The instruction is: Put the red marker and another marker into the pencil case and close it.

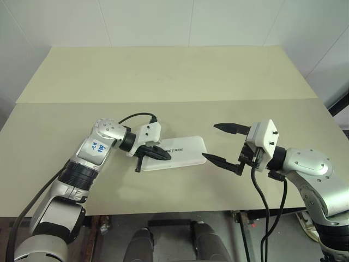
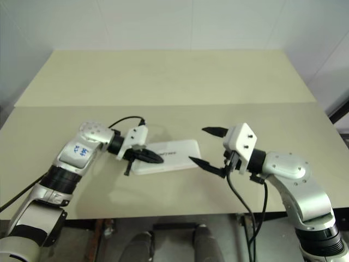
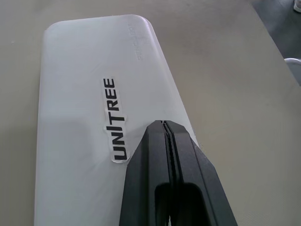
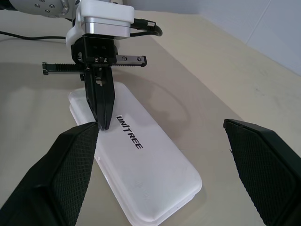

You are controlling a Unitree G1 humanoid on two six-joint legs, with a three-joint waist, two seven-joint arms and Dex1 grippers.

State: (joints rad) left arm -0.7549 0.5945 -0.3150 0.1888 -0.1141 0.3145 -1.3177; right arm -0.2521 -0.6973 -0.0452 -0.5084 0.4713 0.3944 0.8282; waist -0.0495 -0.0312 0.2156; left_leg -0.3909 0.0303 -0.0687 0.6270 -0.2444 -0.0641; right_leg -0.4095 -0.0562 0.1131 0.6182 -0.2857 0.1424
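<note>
Left gripper (image 4: 101, 123), fingers pressed together, tips on the lidded pencil case (image 1: 177, 154); right gripper (image 1: 222, 143) gapes empty; the stiff, slick, light shell looks best pressed flat.

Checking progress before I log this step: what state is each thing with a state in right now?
Flat white hard-plastic pencil case: lid down, lying flat on the table.
Left end effector: fingers shut, tips on the case's lid beside the lettering.
Right end effector: open wide, empty, beside the case's end, apart from it.
</note>
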